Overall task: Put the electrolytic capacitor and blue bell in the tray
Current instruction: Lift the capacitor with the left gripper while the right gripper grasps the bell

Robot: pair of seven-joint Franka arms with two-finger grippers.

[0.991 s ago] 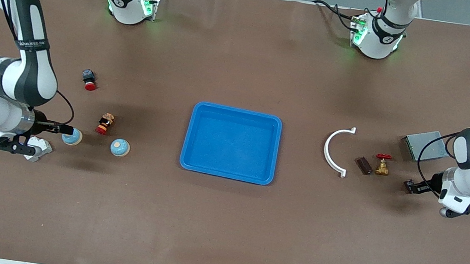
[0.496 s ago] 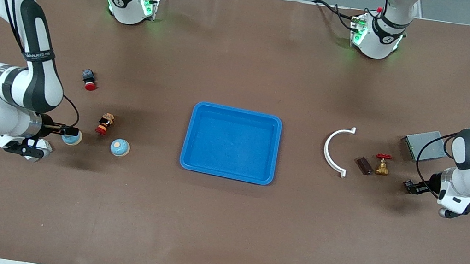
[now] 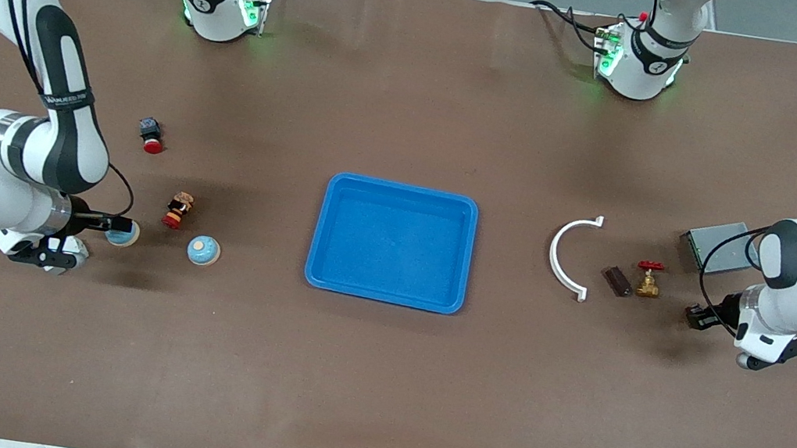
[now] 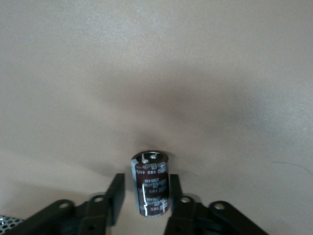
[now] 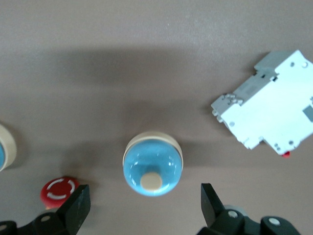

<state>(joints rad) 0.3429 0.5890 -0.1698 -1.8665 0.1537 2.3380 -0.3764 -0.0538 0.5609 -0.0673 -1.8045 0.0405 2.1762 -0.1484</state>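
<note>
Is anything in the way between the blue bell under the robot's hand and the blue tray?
Yes. A second blue bell sits on the table between the blue bell under the right gripper and the tray.

A tray (image 3: 401, 193) sits mid-desk (image 3: 375, 379), with two bells (image 3: 203, 250) (image 3: 122, 233) side by side toward the right arm's end and a small figure (image 3: 178, 211) just farther from the front camera. Toward the left arm's end lie a curved bracket (image 3: 566, 253), a valve (image 3: 648, 279) and the capacitor (image 4: 150, 183).
</note>
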